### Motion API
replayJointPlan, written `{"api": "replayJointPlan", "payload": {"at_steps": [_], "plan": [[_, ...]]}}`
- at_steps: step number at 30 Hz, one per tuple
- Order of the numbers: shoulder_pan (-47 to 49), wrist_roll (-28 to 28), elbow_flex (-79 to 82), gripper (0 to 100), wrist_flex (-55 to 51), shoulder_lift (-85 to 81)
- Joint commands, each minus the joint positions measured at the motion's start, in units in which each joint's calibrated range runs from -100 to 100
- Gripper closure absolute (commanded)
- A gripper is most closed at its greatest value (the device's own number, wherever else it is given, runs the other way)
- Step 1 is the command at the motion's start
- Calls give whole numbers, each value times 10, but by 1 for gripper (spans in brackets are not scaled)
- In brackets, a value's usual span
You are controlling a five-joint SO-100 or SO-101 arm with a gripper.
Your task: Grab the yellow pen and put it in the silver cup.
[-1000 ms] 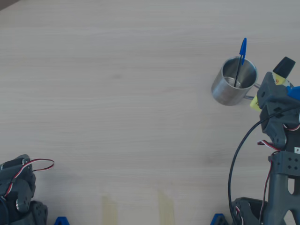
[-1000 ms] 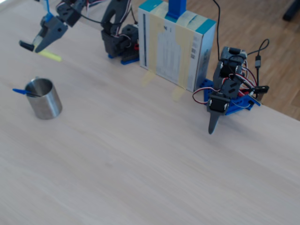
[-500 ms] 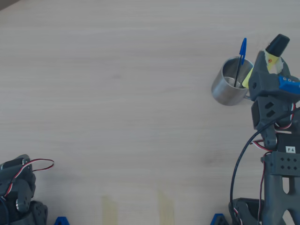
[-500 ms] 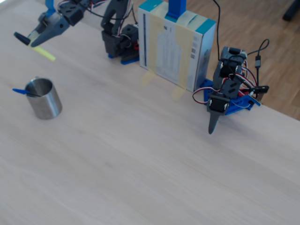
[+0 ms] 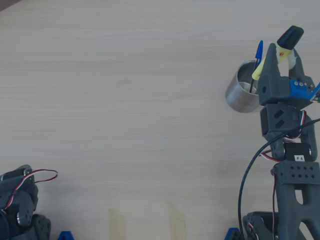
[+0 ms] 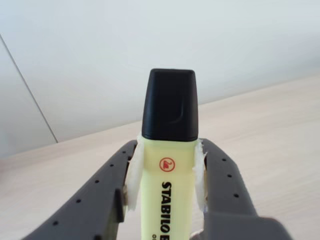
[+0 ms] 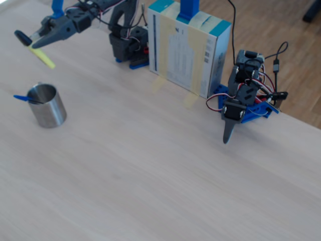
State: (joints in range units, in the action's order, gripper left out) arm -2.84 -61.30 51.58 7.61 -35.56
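The yellow pen (image 5: 290, 36) is a chunky highlighter with a black cap. My gripper (image 5: 284, 51) is shut on its yellow body and holds it tilted in the air. In the overhead view its lower end lies over the rim of the silver cup (image 5: 240, 97). In the fixed view the gripper (image 7: 37, 37) holds the pen (image 7: 44, 58) well above the cup (image 7: 48, 111). The wrist view shows the pen (image 6: 167, 175) cap-up between the padded fingers, gripper (image 6: 167, 150) shut on it. The cup's handle is not visible.
A thin blue-capped pen (image 5: 258, 52) leans in the cup, also seen in the fixed view (image 7: 22, 98). A second arm (image 7: 243, 100) rests at the table edge beside a white and teal box (image 7: 188, 50). That arm shows at lower left in the overhead view (image 5: 17, 200).
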Motion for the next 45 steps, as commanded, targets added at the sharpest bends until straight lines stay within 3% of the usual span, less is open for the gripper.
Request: {"api": "replayJointPlan", "payload": {"at_steps": [1,11,25,31,45], "plan": [[3,2,14,91,79,6],[15,2,69,91,240,45],[15,4,72,91,296,85],[16,33,85,91,318,89],[15,34,150,91,427,129]]}}
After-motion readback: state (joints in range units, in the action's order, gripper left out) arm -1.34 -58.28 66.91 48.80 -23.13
